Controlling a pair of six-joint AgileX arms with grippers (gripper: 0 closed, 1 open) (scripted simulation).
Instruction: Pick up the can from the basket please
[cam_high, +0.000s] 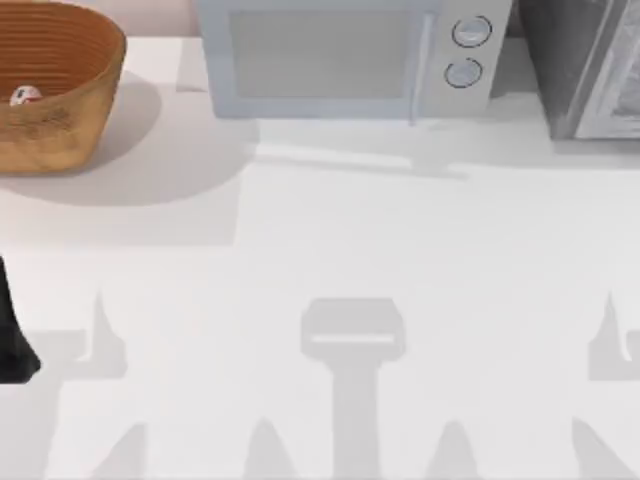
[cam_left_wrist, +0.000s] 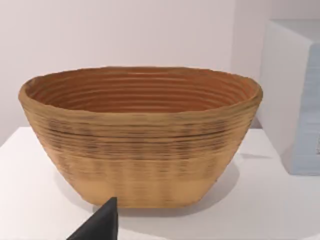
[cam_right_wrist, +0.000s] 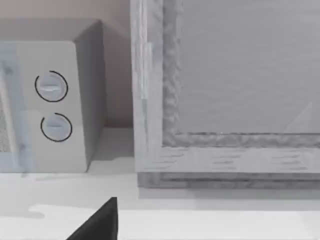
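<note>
The orange-brown woven basket (cam_high: 62, 95) stands at the table's far left corner. Inside it, near its left side, lies the tiny white-and-red can (cam_high: 25, 96). In the left wrist view the basket (cam_left_wrist: 140, 145) stands upright straight ahead, and its near wall hides its floor. A dark part of my left gripper (cam_left_wrist: 100, 225) shows in front of the basket and apart from it. In the top view the left arm (cam_high: 14, 335) is at the table's left edge, well nearer than the basket. A dark part of my right gripper (cam_right_wrist: 100, 222) faces the back right of the table.
A pale microwave (cam_high: 340, 55) with two round knobs stands at the back middle, just right of the basket. A grey cabinet (cam_high: 590, 65) fills the back right corner. The white tabletop (cam_high: 330, 240) stretches open in front of them.
</note>
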